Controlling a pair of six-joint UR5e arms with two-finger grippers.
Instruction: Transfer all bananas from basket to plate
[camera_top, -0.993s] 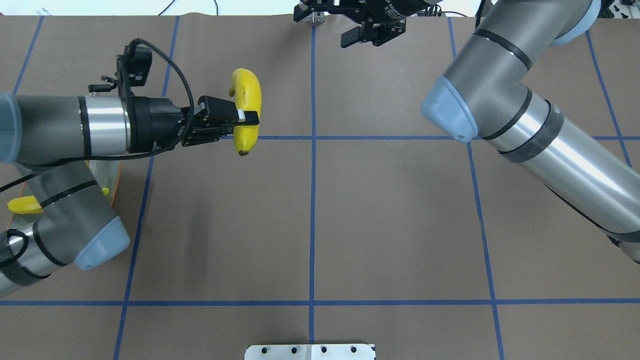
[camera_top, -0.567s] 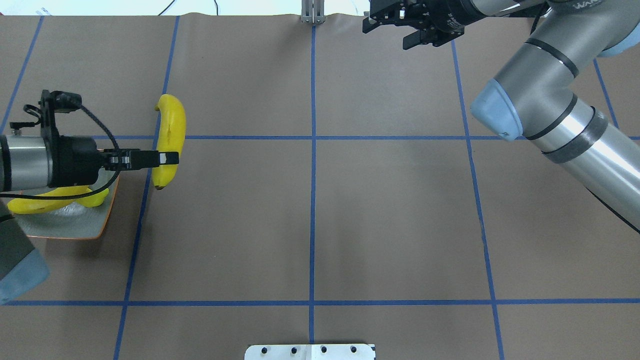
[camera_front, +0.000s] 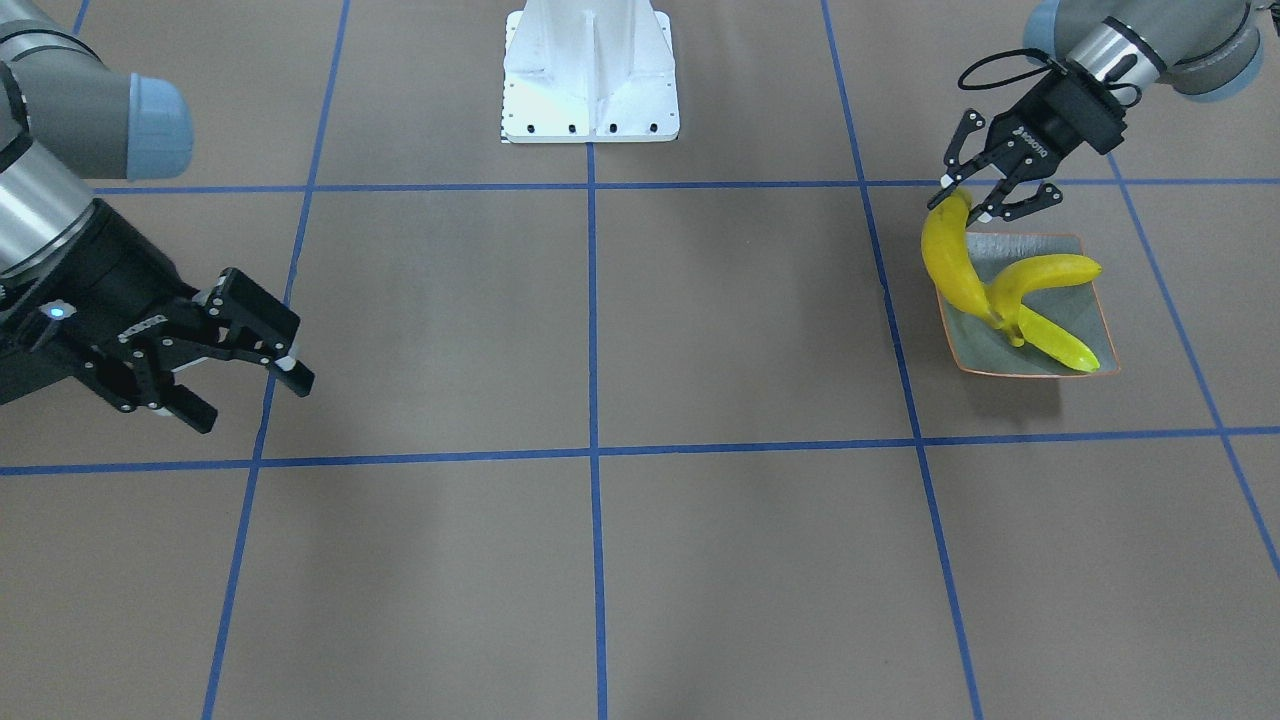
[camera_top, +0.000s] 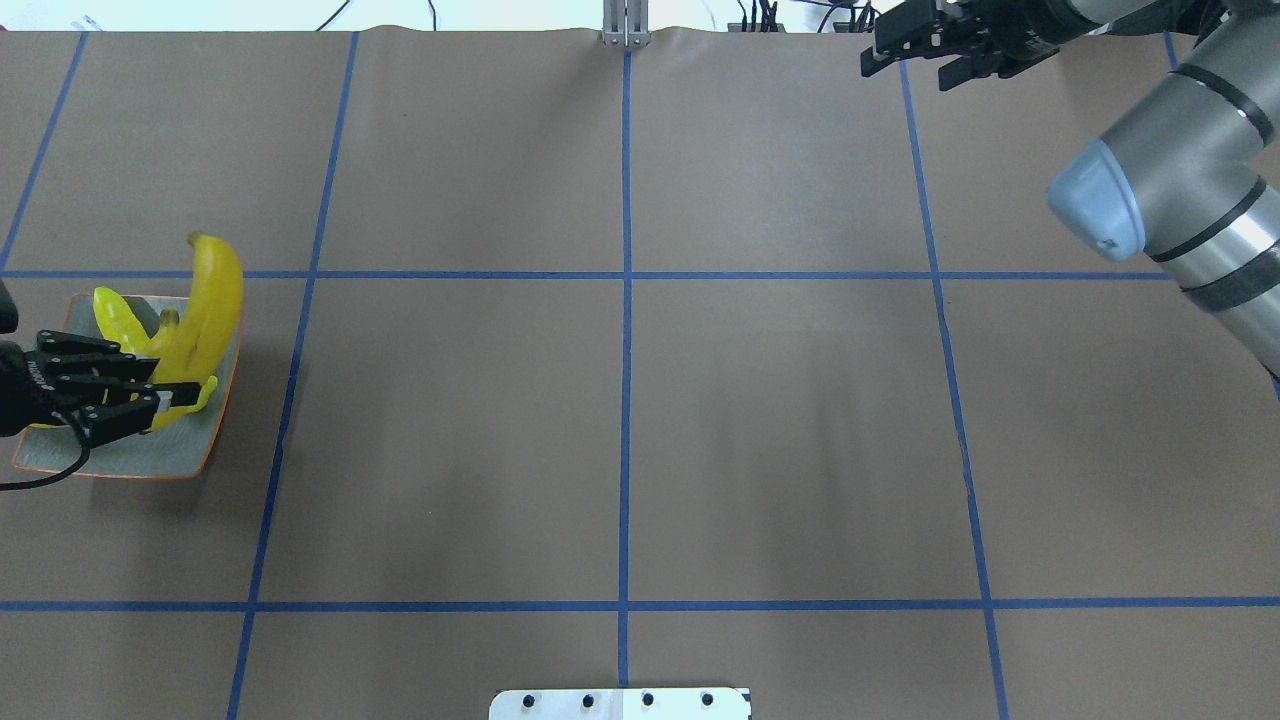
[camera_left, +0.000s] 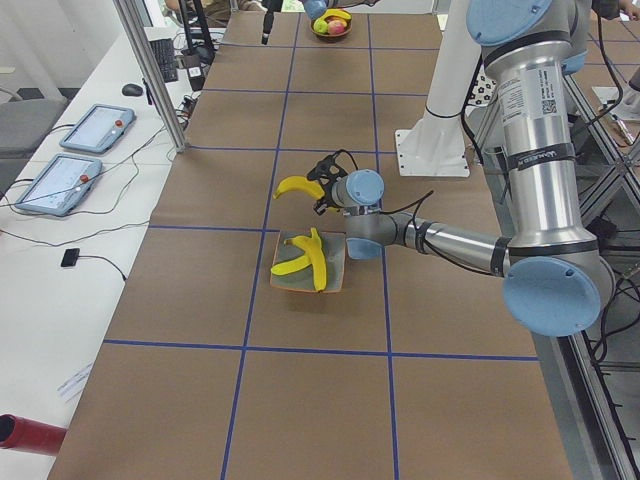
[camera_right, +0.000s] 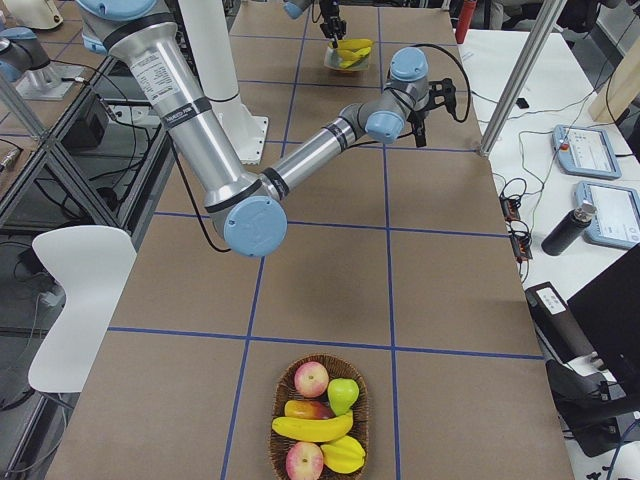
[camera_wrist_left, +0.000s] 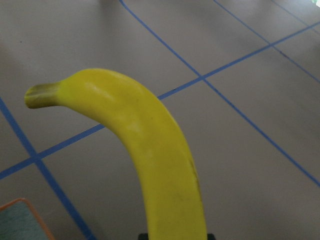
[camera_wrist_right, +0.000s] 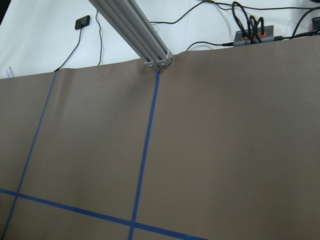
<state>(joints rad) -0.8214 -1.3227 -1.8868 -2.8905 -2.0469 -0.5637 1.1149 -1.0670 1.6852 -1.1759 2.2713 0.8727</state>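
My left gripper (camera_top: 160, 400) is shut on one end of a yellow banana (camera_top: 215, 300), which hangs tilted just above the plate (camera_top: 170, 455) at the table's left. That banana (camera_wrist_left: 155, 150) fills the left wrist view. The grey-green, orange-rimmed plate (camera_front: 978, 345) holds two other bananas, a curved yellow one (camera_front: 1045, 270) and a greenish-tipped one (camera_front: 1060, 347). My right gripper (camera_front: 250, 400) is open and empty over bare table at the far right edge. The basket (camera_right: 277, 400) stands at the table's right end with one banana (camera_right: 312, 428) among other fruit.
Apples and a green pear share the basket. A white mounting base (camera_front: 590, 70) sits at the robot's side of the table. A metal post (camera_top: 625, 35) stands at the far edge. Blue tape lines divide the brown table cover.
My left gripper has carried the banana leftward, from near the table's middle to over the plate. The right arm has swung rightward along the far edge, gripper still open.
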